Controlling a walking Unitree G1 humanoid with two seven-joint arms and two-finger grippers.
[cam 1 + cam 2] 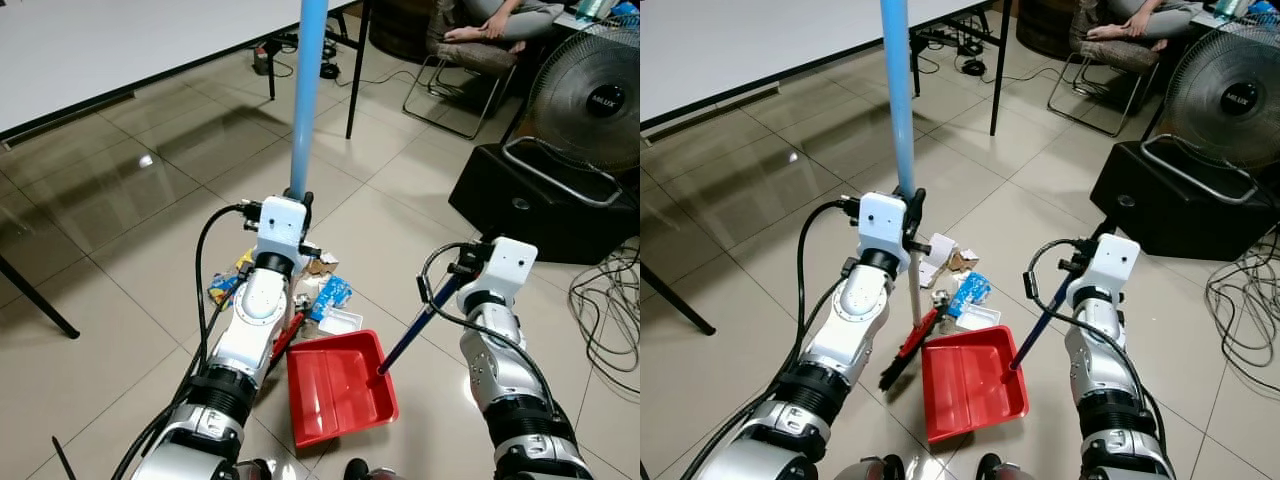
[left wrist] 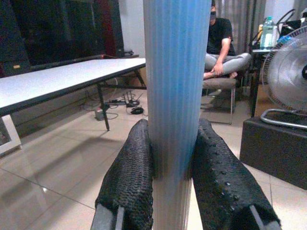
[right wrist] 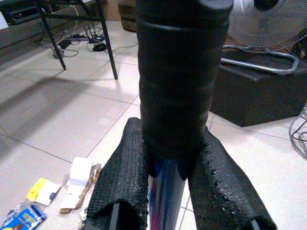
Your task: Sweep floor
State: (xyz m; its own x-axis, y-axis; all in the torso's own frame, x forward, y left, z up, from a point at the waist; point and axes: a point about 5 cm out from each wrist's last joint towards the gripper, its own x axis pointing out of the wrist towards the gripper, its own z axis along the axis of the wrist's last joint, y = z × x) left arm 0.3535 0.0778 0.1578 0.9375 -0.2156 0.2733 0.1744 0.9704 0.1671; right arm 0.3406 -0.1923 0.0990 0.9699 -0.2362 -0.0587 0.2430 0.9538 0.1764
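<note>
My left gripper (image 1: 299,203) is shut on the broom's light blue handle (image 1: 308,90), which stands nearly upright; the left wrist view shows both black fingers (image 2: 129,177) pressed against the handle (image 2: 175,86). The broom's red head (image 1: 908,350) rests on the tiles beside a red dustpan (image 1: 335,390). My right gripper (image 1: 462,272) is shut on the black grip (image 3: 177,72) of the dustpan's long dark handle (image 1: 410,335). A small pile of litter (image 1: 325,290), paper scraps and blue and yellow wrappers, lies just beyond the dustpan's far side.
A white table (image 1: 100,50) with black legs (image 1: 357,70) stands at the back left. A black box (image 1: 540,200), a floor fan (image 1: 595,95) and loose cables (image 1: 605,310) are on the right. A person sits on a chair (image 1: 490,25) at the back.
</note>
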